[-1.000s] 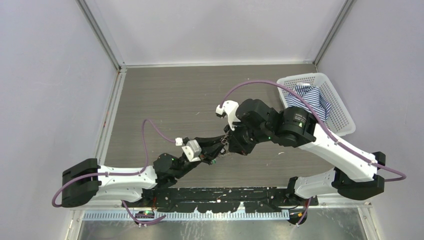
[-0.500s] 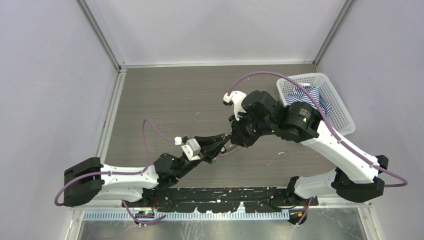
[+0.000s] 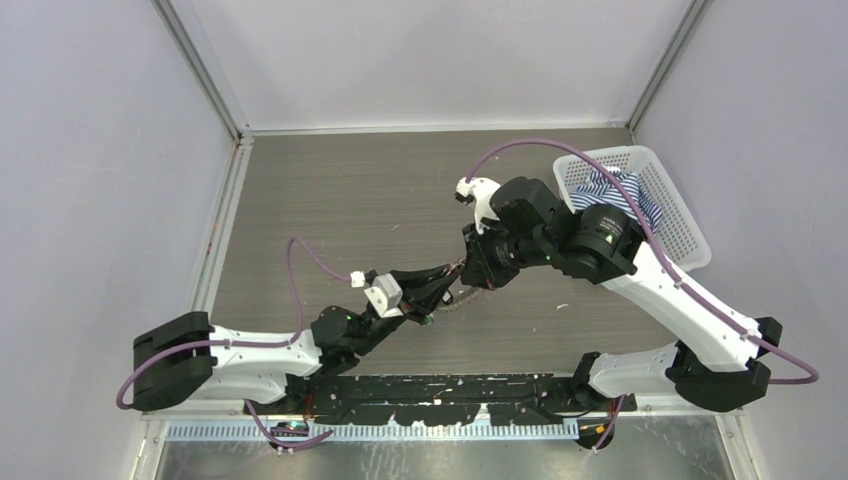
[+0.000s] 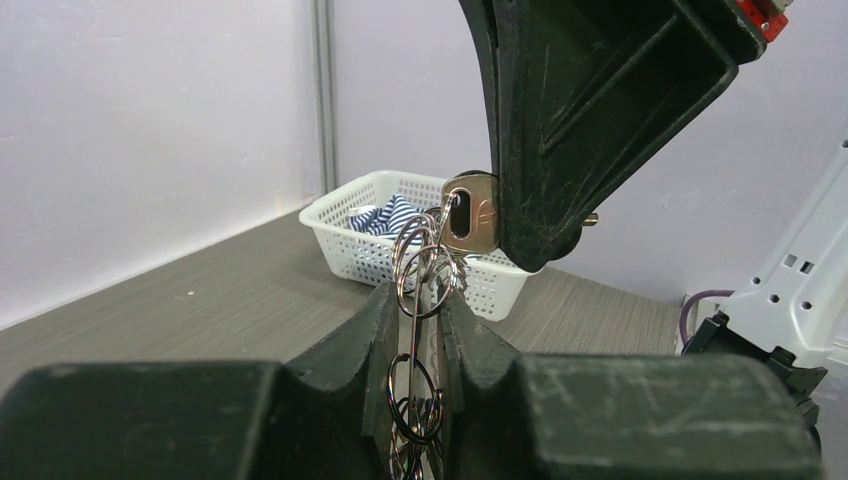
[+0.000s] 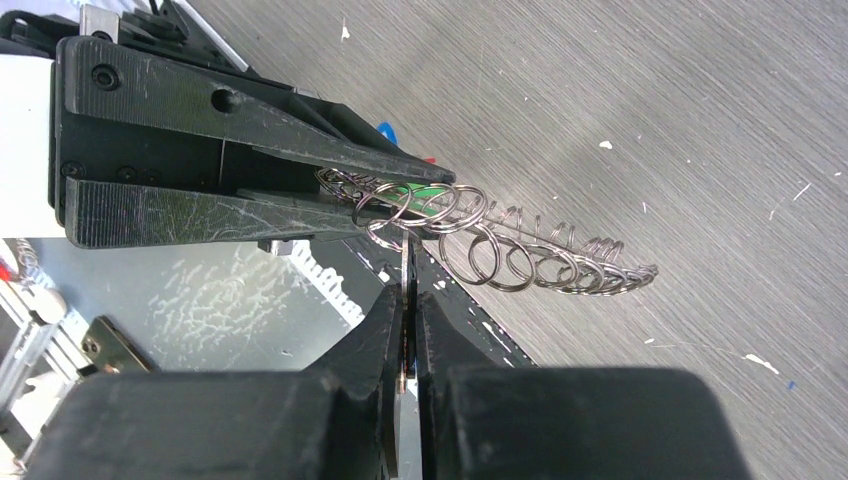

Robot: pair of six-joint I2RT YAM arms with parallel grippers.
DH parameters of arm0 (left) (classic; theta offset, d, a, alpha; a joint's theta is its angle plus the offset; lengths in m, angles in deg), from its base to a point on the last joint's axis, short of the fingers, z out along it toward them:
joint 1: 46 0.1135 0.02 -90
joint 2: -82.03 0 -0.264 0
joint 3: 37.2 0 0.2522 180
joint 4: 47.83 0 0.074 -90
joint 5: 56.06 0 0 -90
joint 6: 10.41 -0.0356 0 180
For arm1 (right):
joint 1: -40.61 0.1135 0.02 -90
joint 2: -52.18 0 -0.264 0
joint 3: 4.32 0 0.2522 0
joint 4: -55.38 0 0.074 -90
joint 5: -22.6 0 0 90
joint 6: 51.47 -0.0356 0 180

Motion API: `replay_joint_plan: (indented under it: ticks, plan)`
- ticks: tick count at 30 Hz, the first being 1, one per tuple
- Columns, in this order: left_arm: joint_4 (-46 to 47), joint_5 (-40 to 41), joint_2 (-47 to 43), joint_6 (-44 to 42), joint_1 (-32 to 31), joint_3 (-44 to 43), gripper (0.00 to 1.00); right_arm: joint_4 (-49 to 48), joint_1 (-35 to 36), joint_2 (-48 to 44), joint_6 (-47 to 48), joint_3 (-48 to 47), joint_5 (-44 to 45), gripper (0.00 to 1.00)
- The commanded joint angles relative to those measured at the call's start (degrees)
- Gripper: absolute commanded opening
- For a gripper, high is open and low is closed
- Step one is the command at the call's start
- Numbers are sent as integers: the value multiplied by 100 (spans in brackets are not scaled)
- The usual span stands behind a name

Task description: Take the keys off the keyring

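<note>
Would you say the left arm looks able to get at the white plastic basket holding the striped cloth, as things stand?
Probably not: the left gripper is shut on the keyring of linked silvery metal rings, and the right arm, holding a silver metal key, stands between it and the basket.

A grey wood-grain tabletop (image 3: 340, 200) fills the middle of the frame. Plain pale walls (image 3: 430, 60) enclose it, with metal posts (image 3: 200, 70) running into the upper corners. A white mesh basket (image 3: 688, 228) sits at upper right.
</note>
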Motion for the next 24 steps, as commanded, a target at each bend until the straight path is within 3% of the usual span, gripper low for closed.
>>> replay_joint_plan:
  ticks: [1,24]
  plan:
    - [824,71,-44,38,23,-97,0,-269,-207,-323,-197,96,142,1]
    - [745,-221,79,-141,17,-188,0,-231,-676,-220,-439,340,-243,1]
